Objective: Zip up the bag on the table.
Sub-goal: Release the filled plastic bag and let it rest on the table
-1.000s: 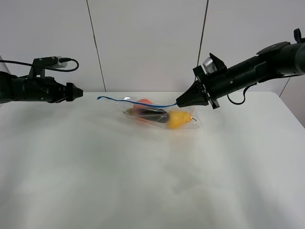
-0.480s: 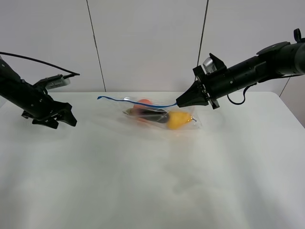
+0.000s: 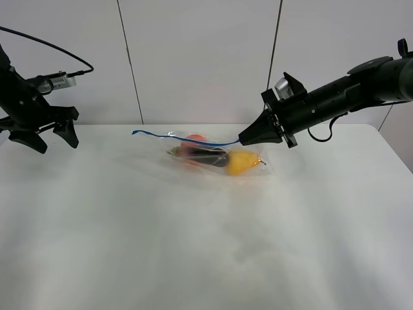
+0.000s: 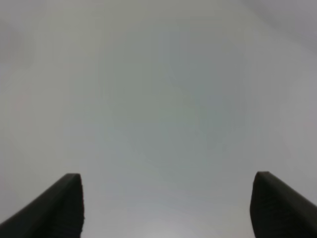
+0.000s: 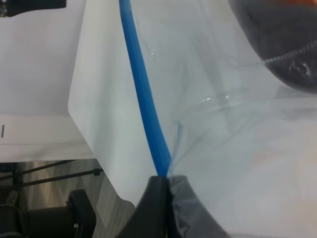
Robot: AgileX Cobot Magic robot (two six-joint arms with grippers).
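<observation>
From the high camera, the bag (image 3: 216,155) is seen lying on the table (image 3: 206,245) a bit above the middle of the frame, with an orange (image 3: 193,139), a dark eggplant (image 3: 200,155) and a yellow pear (image 3: 240,163) showing through the clear plastic. Its blue zipper strip (image 3: 187,138) is stretched out in a thin line from upper centre-left toward the right gripper (image 3: 244,137), which is pinched onto the strip's right end. That pinch is only really confirmed up close: in the right wrist view the blue zipper strip (image 5: 143,99) is seen running straight into the closed black tips of the right gripper (image 5: 166,179), with crinkly plastic bunched beside it, something the high view is too small to show. The left gripper (image 3: 48,137) is still moving away toward the left edge of the high frame, well apart from the bag, fingers spread wide with nothing in them. In the left wrist view only its two dark fingertips (image 4: 59,206) are shown at the bottom corners against blank white, so the bag is not seen there at all.
</observation>
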